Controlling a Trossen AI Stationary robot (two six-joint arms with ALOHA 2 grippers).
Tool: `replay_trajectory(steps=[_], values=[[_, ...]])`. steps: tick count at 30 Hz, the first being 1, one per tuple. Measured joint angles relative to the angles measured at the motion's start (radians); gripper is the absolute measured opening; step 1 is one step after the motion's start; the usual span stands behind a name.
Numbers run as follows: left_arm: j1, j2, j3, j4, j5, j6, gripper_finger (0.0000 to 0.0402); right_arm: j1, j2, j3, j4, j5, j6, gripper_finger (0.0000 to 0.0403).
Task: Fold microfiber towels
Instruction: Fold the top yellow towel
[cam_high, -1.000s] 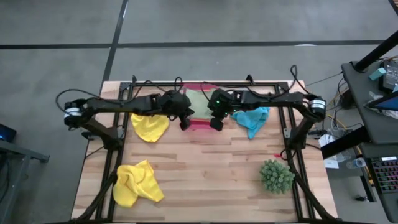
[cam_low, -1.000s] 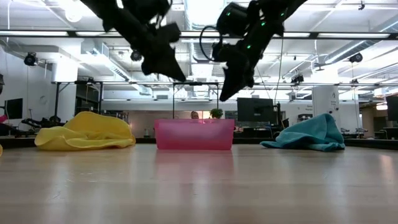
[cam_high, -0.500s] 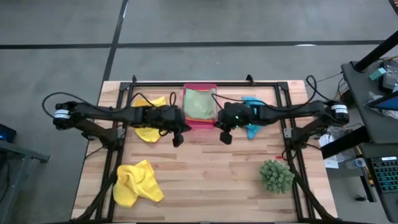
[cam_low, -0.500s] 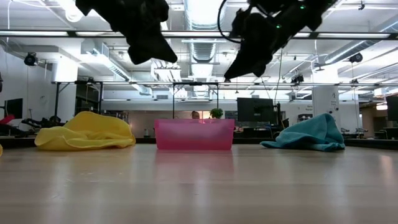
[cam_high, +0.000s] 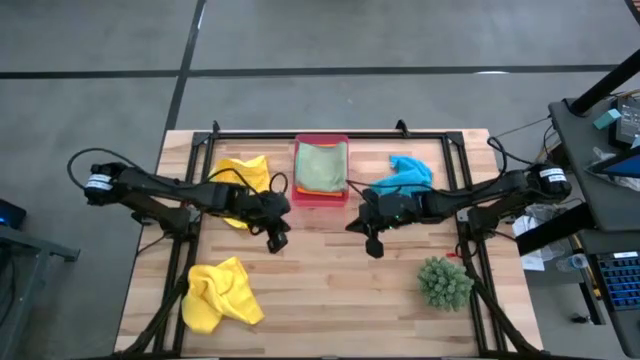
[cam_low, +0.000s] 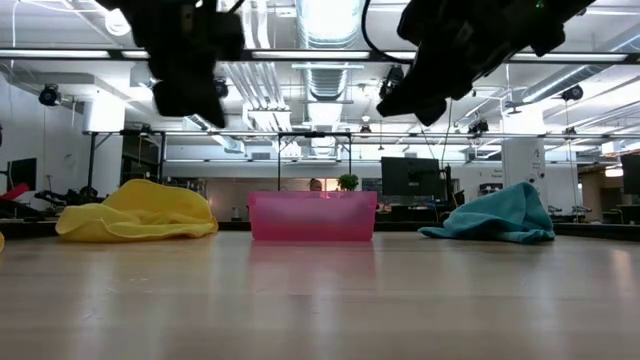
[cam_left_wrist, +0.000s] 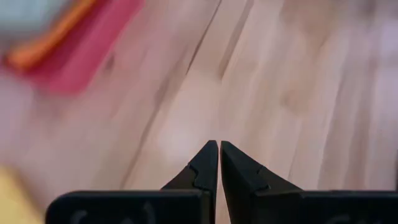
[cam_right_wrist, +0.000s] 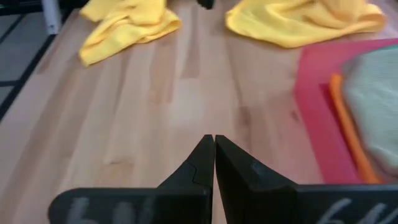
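Working outward from the table's near edge: one yellow towel lies crumpled at 7 o'clock. Mid-table, left gripper and right gripper hang closed and empty. Farther off, yellow and blue towels flank the tray; descending pinched shut risks shoving cloth, not grasping.

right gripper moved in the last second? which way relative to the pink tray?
Yes. In the high view the right gripper was at the pink tray's near right corner; it has pulled back toward the table's near side and slightly right, now over bare wood, shut and empty.
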Motion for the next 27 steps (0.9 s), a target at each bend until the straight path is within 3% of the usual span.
replay_trajectory(steps=[5, 9, 14, 19, 27], values=[[-0.012, 0.015, 0.000, -0.265, -0.009, -0.021, 0.0004, 0.039, 0.000, 0.000, 0.030, 0.000, -0.015, 0.0009], [-0.011, 0.045, -0.005, -0.442, -0.038, 0.061, 0.0023, 0.043, 0.000, 0.000, 0.043, 0.001, -0.015, 0.0009], [-0.012, 0.079, -0.059, -0.450, -0.121, 0.225, 0.0089, 0.044, 0.000, 0.000, 0.049, 0.002, -0.015, 0.0009], [-0.010, 0.132, -0.123, -0.446, -0.267, 0.257, 0.0160, 0.046, 0.000, -0.002, 0.054, 0.003, -0.008, 0.0009], [-0.011, 0.225, -0.144, -0.412, -0.245, 0.257, 0.0185, 0.046, 0.000, -0.018, 0.057, 0.029, -0.007, 0.0009]])
